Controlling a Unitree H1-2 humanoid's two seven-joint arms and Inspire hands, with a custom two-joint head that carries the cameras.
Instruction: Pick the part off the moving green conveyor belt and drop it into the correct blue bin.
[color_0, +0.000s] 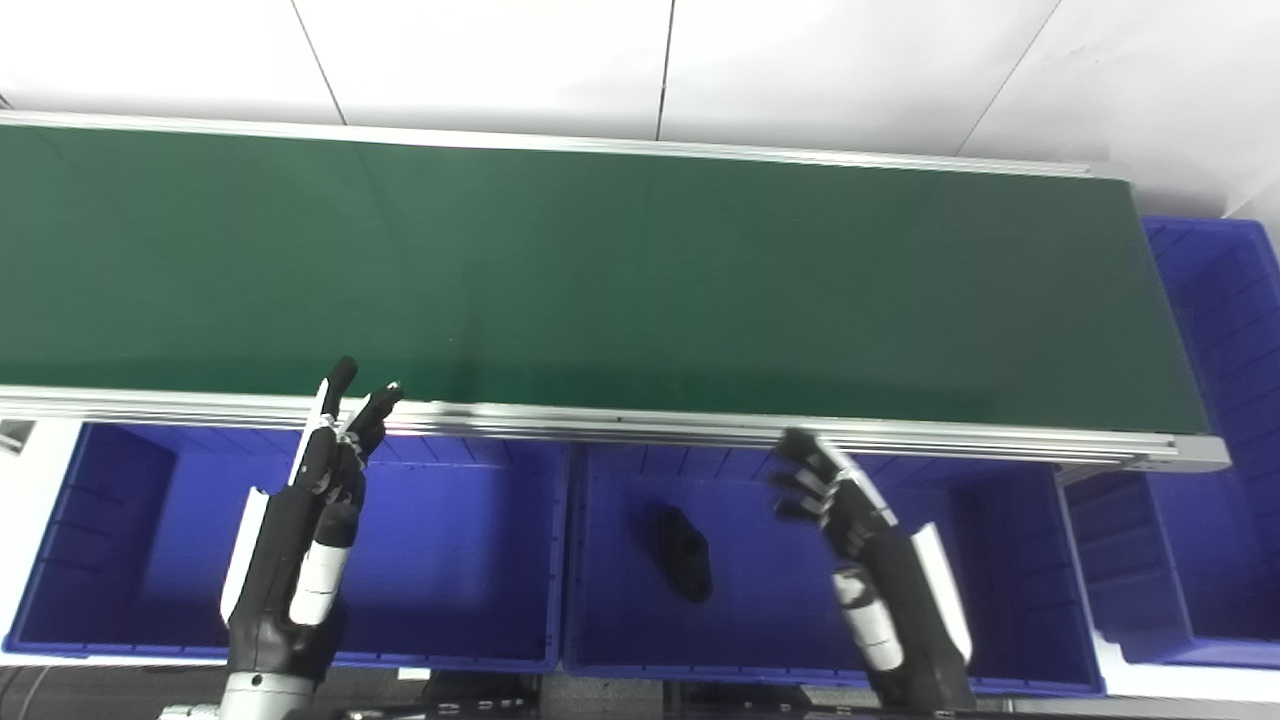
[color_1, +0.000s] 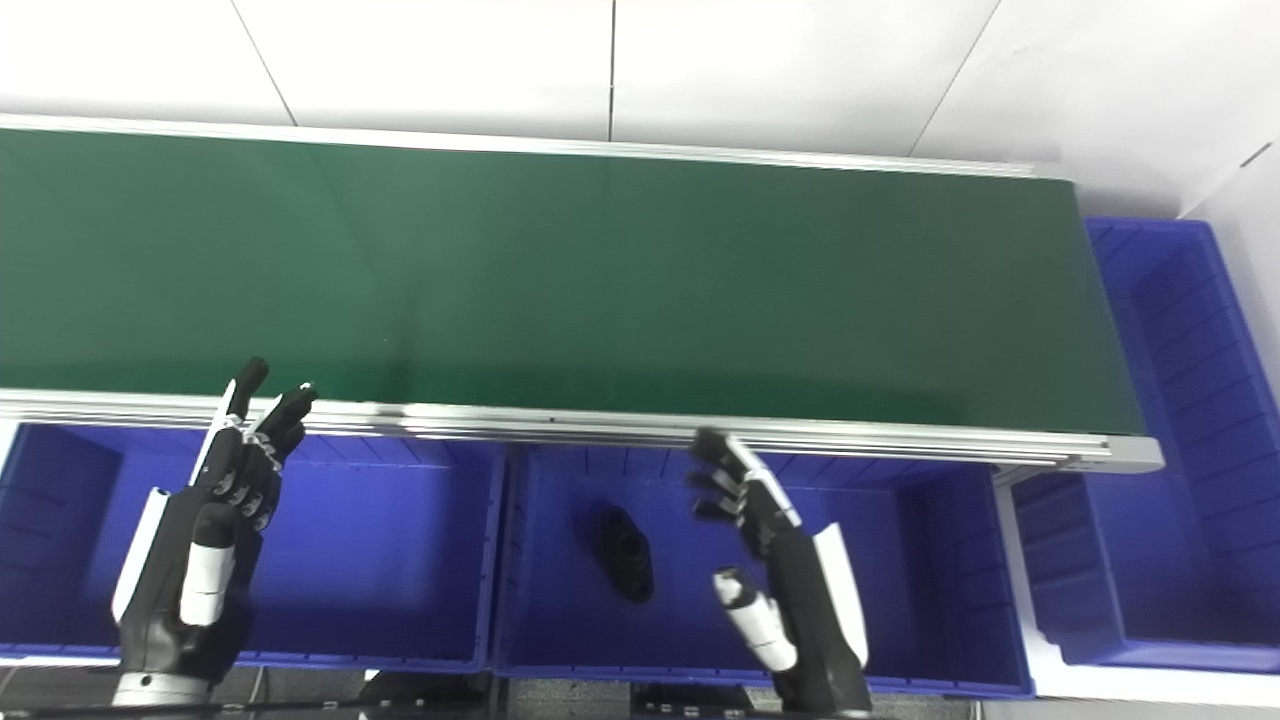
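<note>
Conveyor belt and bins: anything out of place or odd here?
Nothing stands out. The green belt carries no part; one black part lies in the middle blue bin. Left hand and right hand hover open.

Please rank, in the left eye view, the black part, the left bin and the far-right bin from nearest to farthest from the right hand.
From the right hand:
1. Black part, just to the hand's left, lying in the middle bin.
2. Far-right bin, at the belt's right end; nearer than the left bin.
3. Left bin, beyond the part, under the left hand.
</note>
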